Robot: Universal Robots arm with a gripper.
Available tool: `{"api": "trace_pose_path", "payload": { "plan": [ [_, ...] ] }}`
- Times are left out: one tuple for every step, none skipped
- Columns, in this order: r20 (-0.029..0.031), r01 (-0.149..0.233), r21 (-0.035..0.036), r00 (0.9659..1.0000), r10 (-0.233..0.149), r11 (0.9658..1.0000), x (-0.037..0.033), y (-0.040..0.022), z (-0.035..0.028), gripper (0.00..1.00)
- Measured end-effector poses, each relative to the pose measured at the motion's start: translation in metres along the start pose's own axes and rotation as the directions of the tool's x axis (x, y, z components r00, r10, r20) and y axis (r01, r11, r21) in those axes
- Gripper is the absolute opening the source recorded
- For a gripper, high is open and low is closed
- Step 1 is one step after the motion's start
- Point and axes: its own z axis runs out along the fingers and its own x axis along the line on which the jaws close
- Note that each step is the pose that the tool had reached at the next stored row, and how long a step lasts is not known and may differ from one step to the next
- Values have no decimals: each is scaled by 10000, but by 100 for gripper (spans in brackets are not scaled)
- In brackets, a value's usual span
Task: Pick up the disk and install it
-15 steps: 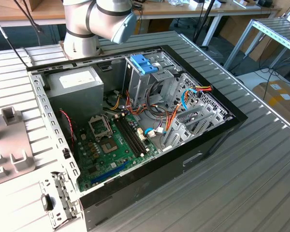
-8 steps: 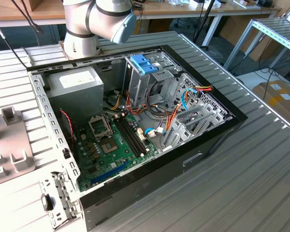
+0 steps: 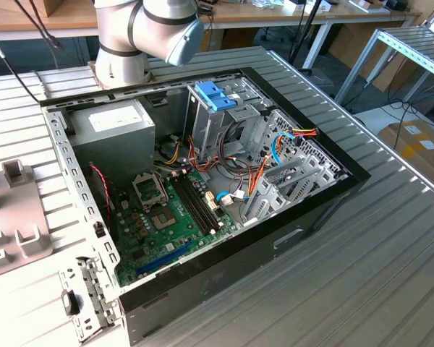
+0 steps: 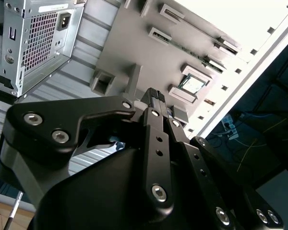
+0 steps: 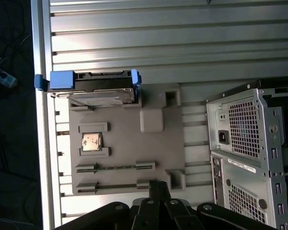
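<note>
Progress, as we judge it, stands at the very start: the disk (image 5: 100, 98) sits out on the grey fixture plate (image 5: 129, 153) and not in the hand (image 5: 157, 185), so both the pickup and the fitting into the computer case (image 3: 231, 278) are left to do. In both wrist views the hand's fingers (image 4: 154, 98) appear drawn together into a single black tip with nothing between them. In the first wrist view that tip hangs over the end of the plate opposite the disk, well apart from it, and we cannot tell how high above the plate it is. The disk rests at the plate's other end, close to the edge of the ribbed metal counter (image 3: 347, 275), with a small square chip (image 5: 91, 142) seated in a recess of the plate between disk and hand. The disk looks flat and rectangular, with a dull silver face and a dark edge, framed by a bright blue carrier whose tab juts out toward the counter's edge. We cannot tell whether it lies flat or leans in its holder. In the exterior view the case lies open on the counter beside the plate, showing its green motherboard (image 3: 177, 217), a grey power supply (image 3: 112, 126) and a metal drive cage (image 3: 228, 123) topped by a paler blue latch (image 3: 215, 94).
</note>
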Motion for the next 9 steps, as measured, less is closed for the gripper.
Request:
{"api": "trace_pose_path", "payload": {
  "plan": [
    [0,0,0,10000,0,10000,11,-1,0,11],
    [0,-1,-1,10000,1,10000,17,-1,0,11],
    [0,-1,0,10000,1,10000,24,-2,0,11],
    [0,-1,0,10000,1,10000,37,-3,-1,11],
    [0,-1,0,10000,1,10000,44,-3,-1,11],
    [0,0,0,10000,0,10000,51,-4,-1,11],
    [0,0,-1,10000,0,10000,59,-4,-1,11],
    [0,0,0,10000,0,10000,66,-5,-2,11],
    [-1,0,0,10000,0,10000,75,-6,-2,11]
  ]
}}
